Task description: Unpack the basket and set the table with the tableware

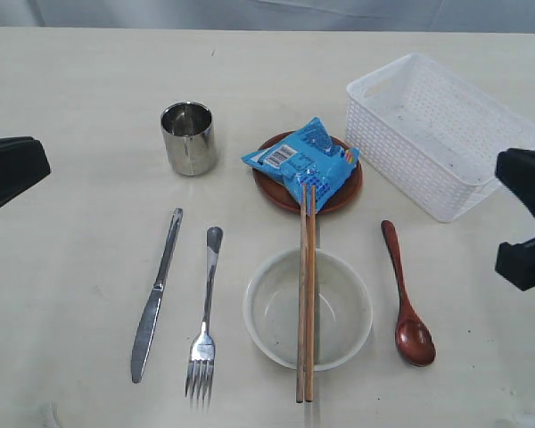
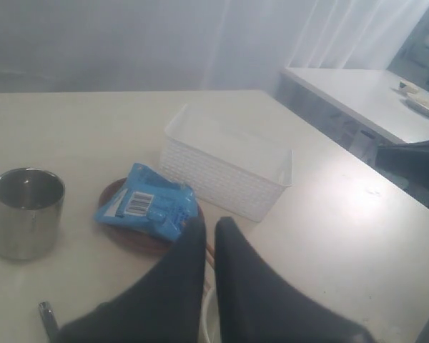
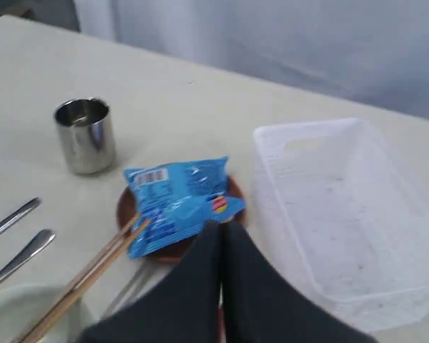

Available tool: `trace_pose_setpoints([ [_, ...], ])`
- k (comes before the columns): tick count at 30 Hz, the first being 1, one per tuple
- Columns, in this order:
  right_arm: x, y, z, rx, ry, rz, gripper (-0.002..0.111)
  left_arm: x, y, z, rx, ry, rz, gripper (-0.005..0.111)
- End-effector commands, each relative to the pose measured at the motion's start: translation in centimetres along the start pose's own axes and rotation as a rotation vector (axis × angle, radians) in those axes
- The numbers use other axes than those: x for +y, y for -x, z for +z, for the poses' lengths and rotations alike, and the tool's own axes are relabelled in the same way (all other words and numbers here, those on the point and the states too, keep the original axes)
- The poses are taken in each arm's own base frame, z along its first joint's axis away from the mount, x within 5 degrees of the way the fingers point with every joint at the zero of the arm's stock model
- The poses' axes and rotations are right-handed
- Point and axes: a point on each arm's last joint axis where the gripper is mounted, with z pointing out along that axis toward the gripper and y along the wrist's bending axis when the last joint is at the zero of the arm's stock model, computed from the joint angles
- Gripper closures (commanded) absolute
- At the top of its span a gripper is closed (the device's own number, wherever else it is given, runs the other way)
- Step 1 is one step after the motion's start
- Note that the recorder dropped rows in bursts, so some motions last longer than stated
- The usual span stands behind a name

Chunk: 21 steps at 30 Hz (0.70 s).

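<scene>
Already the white lattice basket (image 1: 401, 160) sits at the far right of the cream table (image 1: 71, 89), set at an angle, its rolled rim and bare floor in view. A brown plate (image 1: 266, 187) beside it carries a blue packet (image 1: 303, 160). The steel cup (image 1: 188, 138) stands upright to the left of the plate. Nearer, two chopsticks (image 1: 307, 294) lie side by side across the off-white bowl (image 1: 343, 343), their far tips reaching the plate. The dark spoon (image 1: 408, 308) lies right of the bowl; the fork (image 1: 207, 312) and knife (image 1: 156, 299) lie left of it, fork closer in. The left gripper (image 2: 209, 223) hangs above the table with fingers nearly together, holding nothing; the right gripper (image 3: 222, 227) is closed and empty.
</scene>
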Motion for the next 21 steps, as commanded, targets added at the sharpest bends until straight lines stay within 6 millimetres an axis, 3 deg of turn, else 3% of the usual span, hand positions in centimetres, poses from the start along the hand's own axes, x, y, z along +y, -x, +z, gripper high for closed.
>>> trace_pose_setpoints([
  [1, -1.4, -2.4, -1.1, -0.125, -0.124, -0.027, 0.108, 0.0, -0.1, -0.1, 0.002, -0.005, -0.001, 0.101],
  [7, -2.3, -6.5, -2.4, -0.235, -0.299, 0.023, 0.108, 0.0, -0.1, -0.1, 0.002, -0.005, -0.001, 0.101],
  [13, -3.0, -7.2, -3.6, -0.244, -0.438, 0.088, 0.108, 0.0, -0.1, -0.1, 0.002, -0.005, -0.001, 0.101],
  [21, -2.5, -7.0, -3.4, -0.265, -0.337, 0.088, 0.108, 0.0, -0.1, -0.1, -0.003, -0.008, -0.002, 0.101],
])
